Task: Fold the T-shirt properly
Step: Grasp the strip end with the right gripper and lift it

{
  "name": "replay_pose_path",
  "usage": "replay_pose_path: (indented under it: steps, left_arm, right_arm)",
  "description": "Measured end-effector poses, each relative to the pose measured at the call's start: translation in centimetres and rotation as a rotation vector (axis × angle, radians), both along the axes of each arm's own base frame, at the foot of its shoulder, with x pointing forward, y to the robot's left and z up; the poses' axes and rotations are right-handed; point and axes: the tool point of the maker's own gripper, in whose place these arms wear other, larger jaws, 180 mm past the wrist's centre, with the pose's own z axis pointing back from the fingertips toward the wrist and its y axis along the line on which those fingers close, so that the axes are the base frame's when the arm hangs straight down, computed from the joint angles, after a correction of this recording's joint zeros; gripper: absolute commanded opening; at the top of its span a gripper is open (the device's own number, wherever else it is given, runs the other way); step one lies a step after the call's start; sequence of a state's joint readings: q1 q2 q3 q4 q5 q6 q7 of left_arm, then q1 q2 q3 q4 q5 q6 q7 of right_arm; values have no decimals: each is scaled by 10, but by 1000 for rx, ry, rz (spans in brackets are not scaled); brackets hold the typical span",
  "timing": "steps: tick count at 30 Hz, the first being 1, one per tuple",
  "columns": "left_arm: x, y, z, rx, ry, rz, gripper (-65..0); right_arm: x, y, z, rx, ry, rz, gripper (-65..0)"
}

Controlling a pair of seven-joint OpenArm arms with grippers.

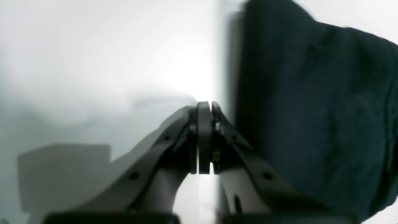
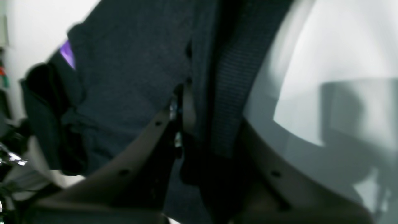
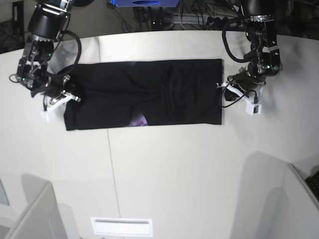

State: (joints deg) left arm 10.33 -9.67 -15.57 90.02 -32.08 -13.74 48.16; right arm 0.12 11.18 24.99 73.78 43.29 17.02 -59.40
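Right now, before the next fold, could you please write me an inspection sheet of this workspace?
Surface: white table, with a seam line running down its near half.
Job's things: black T-shirt folded into a long band lying flat; a bit of purple print peeks out at its near edge.
Clutter: a white rectangular item at the table's near edge.
Grippers: left gripper shut and empty, beside the shirt's edge; right gripper closed on the shirt's cloth at the other end.
Cables: black cables loop along both arms; more lie behind the table.
Surroundings: grey partitions at the near corners.
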Motion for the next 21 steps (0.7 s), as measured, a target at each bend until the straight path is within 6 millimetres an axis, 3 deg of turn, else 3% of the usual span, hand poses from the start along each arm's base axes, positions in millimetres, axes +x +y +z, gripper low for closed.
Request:
replay_pose_path:
  steps: [9,15,21]
  left_arm:
    - [4,-24,-4,-27,-2,-59,-650]
    - [4,-46,-5,-38,-1,-120,-650]
    - [4,-50,-5,-55,-2,-109,-650]
  right_arm:
    - [5,1,19,-156,-29,79,-650]
    - [16,42,60,-189,-176,208,-650]
    - [8,70,80,-212,-243,304,-650]
